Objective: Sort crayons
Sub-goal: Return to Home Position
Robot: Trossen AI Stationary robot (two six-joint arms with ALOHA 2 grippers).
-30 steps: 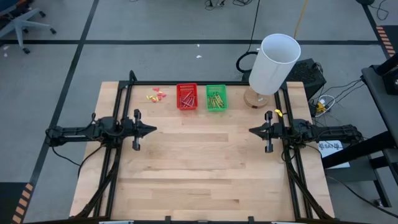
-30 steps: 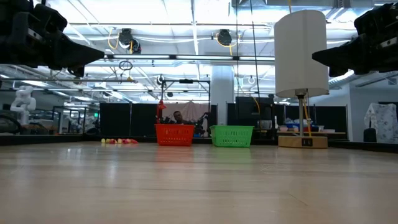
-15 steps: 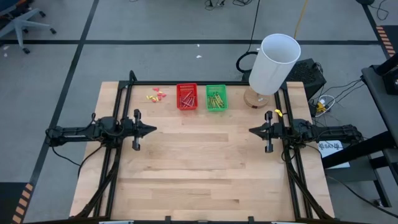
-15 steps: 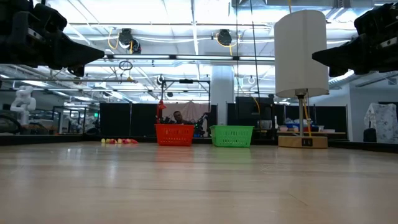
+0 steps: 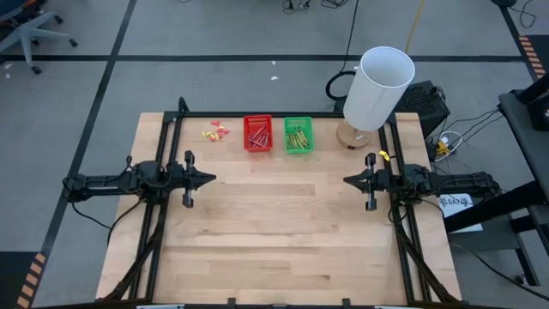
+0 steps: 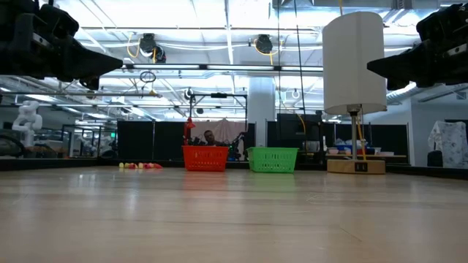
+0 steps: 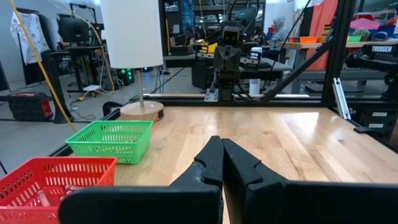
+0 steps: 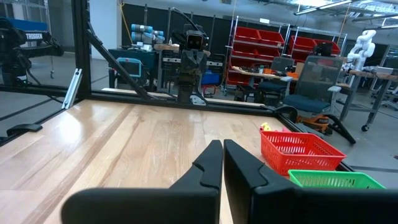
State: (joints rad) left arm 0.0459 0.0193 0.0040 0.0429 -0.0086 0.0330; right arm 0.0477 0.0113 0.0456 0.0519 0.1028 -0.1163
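Note:
Reddish-brown crayons lie in the red basket and yellow-green crayons lie in the green basket, both at the table's far edge. My left gripper hovers shut and empty over the table's left side; its fingers show closed in the left wrist view. My right gripper hovers shut and empty over the right side; its fingers show closed in the right wrist view. The two grippers point at each other across the table.
Small yellow and pink scraps lie left of the red basket. A white lamp on a wooden base stands at the far right corner. Bare wooden tabletop lies between the arms.

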